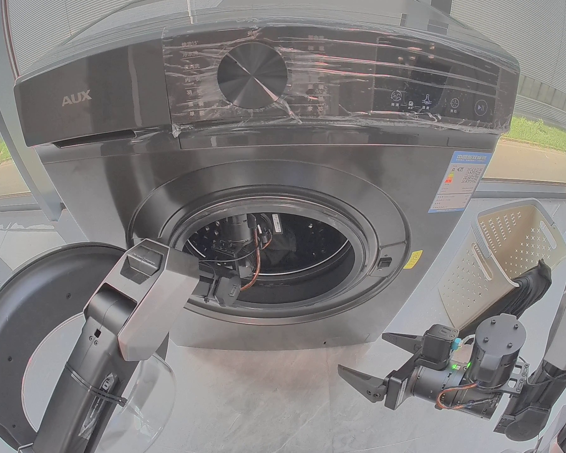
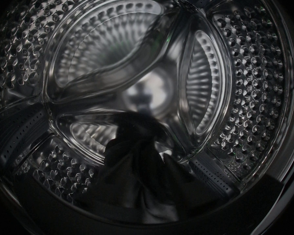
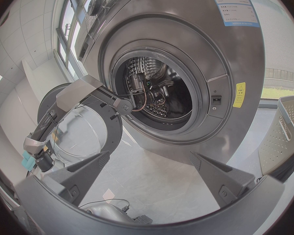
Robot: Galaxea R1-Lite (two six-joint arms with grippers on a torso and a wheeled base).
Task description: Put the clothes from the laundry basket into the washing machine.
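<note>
Clothes: one dark garment (image 1: pixel 527 292) hangs over one basket (image 1: pixel 503 253) right of the washer (image 1: pixel 264 158); left gripper (image 1: pixel 242 234) inside its drum (image 1: pixel 308 246), grip unclear. A second garment (image 2: pixel 137 170) lies on the drum floor. Right gripper (image 3: pixel 147 155) gapes empty before the washer.

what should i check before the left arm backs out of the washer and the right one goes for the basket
1. Washer door swung wide open, to the robot's left of the opening: ok.
2. Dark garment lying low inside the drum, behind the door rim: ok.
3. Left arm and its orange cable free of the door rim: cannot tell.
4. Right pincer open and empty, out in front of the washer: ok.
5. Laundry basket standing upright, dark cloth hanging at its rim to pick: ok.
</note>
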